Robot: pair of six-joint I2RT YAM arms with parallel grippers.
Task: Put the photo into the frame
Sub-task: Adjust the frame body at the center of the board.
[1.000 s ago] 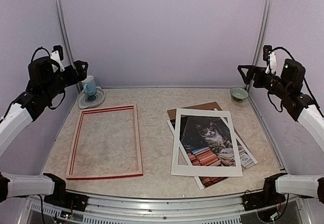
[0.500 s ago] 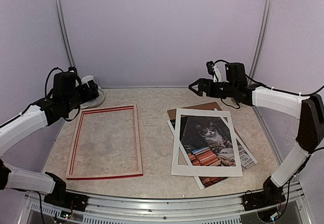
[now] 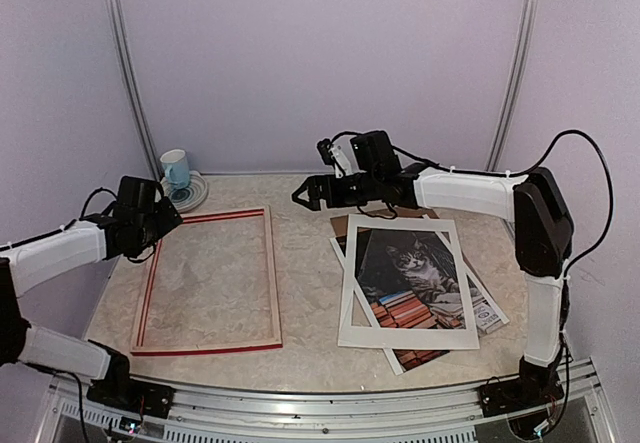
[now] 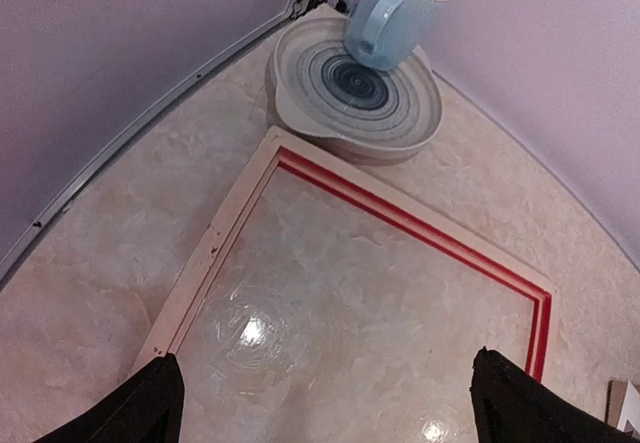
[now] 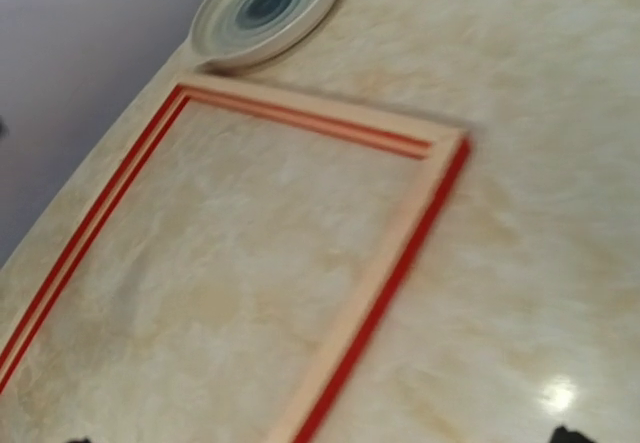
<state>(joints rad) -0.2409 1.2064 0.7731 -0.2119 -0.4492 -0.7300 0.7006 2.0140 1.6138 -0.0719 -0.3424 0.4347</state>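
Marble table [image 3: 310,303] held everything. My left gripper [image 3: 172,215] and right gripper [image 3: 303,195] were spread wide, empty. Risk: white mat [image 3: 350,308] lay over photo [image 3: 415,278]; careless pull could drag both, missing frame [image 3: 273,273].

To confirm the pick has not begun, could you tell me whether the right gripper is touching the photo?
Apart. The top view shows the right gripper hanging left of the photo's far corner, with table visible between them.
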